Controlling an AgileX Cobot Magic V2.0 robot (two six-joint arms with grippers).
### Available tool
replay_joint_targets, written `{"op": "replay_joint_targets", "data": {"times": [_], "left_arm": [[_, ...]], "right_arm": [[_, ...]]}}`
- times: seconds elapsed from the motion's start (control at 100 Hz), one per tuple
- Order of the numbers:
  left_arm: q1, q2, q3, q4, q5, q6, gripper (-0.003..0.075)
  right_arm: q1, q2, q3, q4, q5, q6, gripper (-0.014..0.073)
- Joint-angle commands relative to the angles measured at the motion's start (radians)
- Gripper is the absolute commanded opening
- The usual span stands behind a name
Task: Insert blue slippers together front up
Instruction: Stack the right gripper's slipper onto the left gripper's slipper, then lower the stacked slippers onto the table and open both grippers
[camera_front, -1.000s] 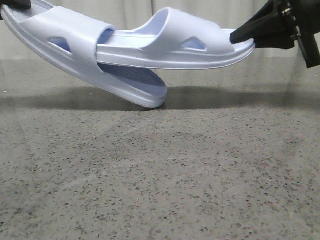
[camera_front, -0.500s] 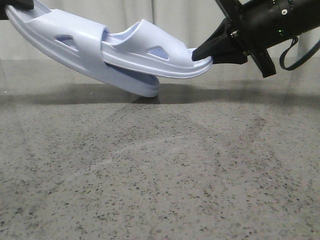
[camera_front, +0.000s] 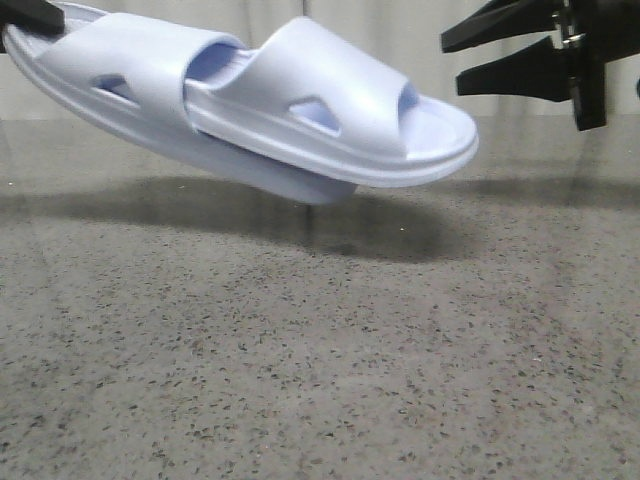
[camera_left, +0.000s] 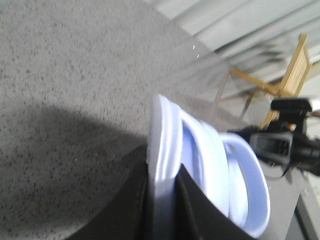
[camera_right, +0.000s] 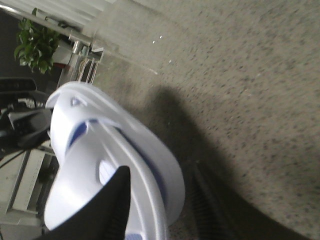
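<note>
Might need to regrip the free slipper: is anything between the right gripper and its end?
Nothing visible. The right gripper is open, just off the inserted slipper, with only air between. That slipper sits under the strap of the other slipper, which the left gripper clamps.

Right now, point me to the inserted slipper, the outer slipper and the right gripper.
inserted slipper (camera_front: 340, 85): front view, top of its strap.
outer slipper (camera_front: 125, 50): front view, top of its strap.
right gripper (camera_front: 450, 62): front view, the gap between its open fingertips.
</note>
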Motion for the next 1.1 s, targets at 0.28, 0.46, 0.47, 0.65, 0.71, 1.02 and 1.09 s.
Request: {"op": "replay_joint_targets", "data": {"times": [0.28,0.46,0.47,0.65,0.71,1.02,1.09], "left_arm": [[-0.159,-0.026,-0.018,-0.055,-0.178,0.069,0.0015],[-0.255,-0.026,-0.018,0.007,-0.355,0.102,0.0017],[-0.258,-0.026,-0.018,0.009,-0.363,0.102,0.0017],[-0.262,-0.026,-0.018,0.087,-0.408,0.136,0.0143],[-0.262,-0.026,-0.018,0.128,-0.416,0.136,0.0235],[-0.204,-0.03,-0.068,0.257,-0.374,0.136,0.0456],[-0.179,-0.032,-0.097,0.259,-0.331,0.136,0.0454]], "right_arm": [[-0.107,-0.075,-0.031,0.015,0.149,0.0,0.0244],[-0.107,-0.075,-0.031,0.016,0.149,0.001,0.0244],[-0.107,-0.075,-0.031,0.016,0.149,0.001,0.0244],[-0.107,-0.075,-0.031,0.014,0.147,0.001,0.0244],[-0.107,-0.075,-0.031,0.014,0.147,0.001,0.0244],[-0.107,-0.075,-0.031,-0.006,0.147,0.001,0.0242],[-0.107,-0.076,-0.031,-0.01,0.147,0.001,0.0218]]}}
